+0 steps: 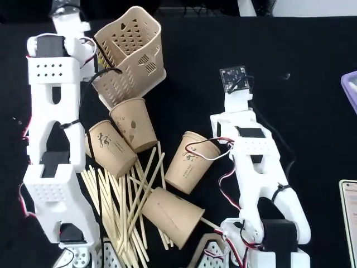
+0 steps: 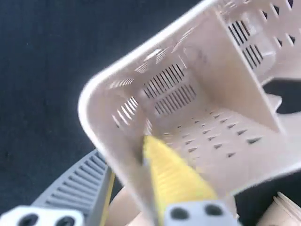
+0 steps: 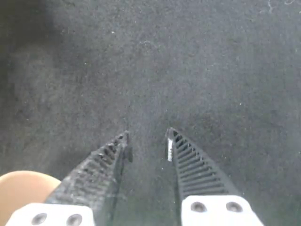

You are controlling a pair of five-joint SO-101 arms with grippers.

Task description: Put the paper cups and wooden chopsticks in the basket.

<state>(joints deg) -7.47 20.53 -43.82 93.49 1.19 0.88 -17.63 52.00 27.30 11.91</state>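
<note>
My left claw (image 2: 124,150) is pinching one wall of the basket (image 1: 134,78), with the yellow finger inside and the grey one outside, and the basket sits tilted at the far side of the black table (image 1: 301,44), its mouth turned up and away from the pile. My right claw (image 3: 147,136) hangs spread over bare cloth, well apart from the work, with nothing in it. Four paper cups (image 1: 191,162) lie toppled between the arms, the farthest one touching the basket's base. The wooden chopsticks (image 1: 129,204) are fanned out under and beside the cups, and the cup closest to me (image 1: 172,209) lies across several of them. I judge the cups light and easily crushed, so I would close gently across the rim, one finger inside the mouth, not squeeze the soft middle. They will probably roll if nudged. The sticks look stiff, thin and smooth, flat against the cloth and hard to get under. I would take one near its middle so it stays level, and where it crosses another stick and is raised a little
</note>
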